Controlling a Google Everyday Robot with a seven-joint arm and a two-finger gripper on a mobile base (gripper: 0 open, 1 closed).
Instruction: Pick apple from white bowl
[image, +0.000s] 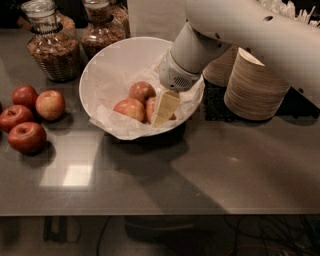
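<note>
The white bowl (100, 65) stands at the middle back of the dark table, lined with white paper. Three red-yellow apples lie in it: one at the back (141, 91), one at the front left (129, 108), and one (149, 108) mostly hidden behind my gripper. My gripper (164, 107), cream-coloured at the end of the white arm, reaches down into the right half of the bowl, right against that hidden apple.
Several loose red apples (50, 104) lie on the table at the left. Two glass jars (52, 42) stand behind the bowl at the left. Stacks of beige paper bowls (255, 87) stand at the right, under the arm.
</note>
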